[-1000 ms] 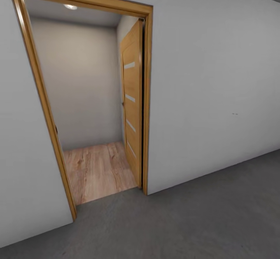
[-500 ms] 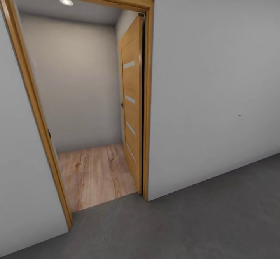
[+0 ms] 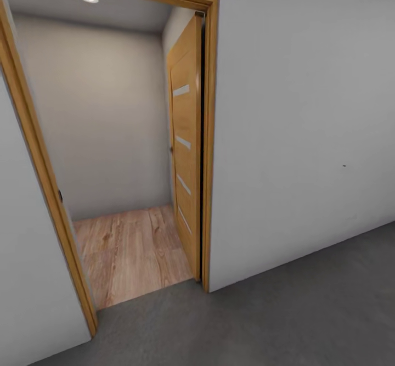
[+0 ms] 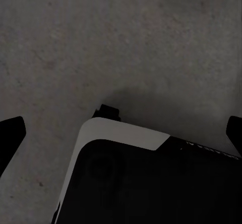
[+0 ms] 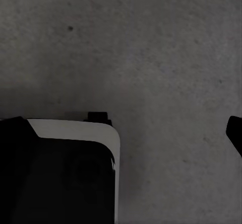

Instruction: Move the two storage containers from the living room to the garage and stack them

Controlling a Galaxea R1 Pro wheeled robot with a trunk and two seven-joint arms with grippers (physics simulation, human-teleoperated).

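The two storage containers are out of view. I stand on the garage's dark grey concrete floor [image 3: 285, 311], facing an open doorway [image 3: 211, 135] in a white wall. My left gripper [image 4: 122, 133] hangs open over the concrete, its black fingertips [image 4: 10, 135] spread wide with nothing between them. My right gripper [image 5: 121, 130] is open too, a dark fingertip [image 5: 235, 132] at the view's edge, also holding nothing. Under each wrist lies a corner of my own black and white base [image 4: 141, 178].
The wood-framed doorway leads into a small room with light wood plank flooring [image 3: 131, 251] and grey walls. Its wood-panelled door [image 3: 185, 152] stands swung inward along the right side. A white wall [image 3: 307, 124] runs off to the right.
The whole head view has shifted: the doorway looks larger and its left frame sits nearer the picture's left edge, so the camera has come closer. Nothing else has moved.
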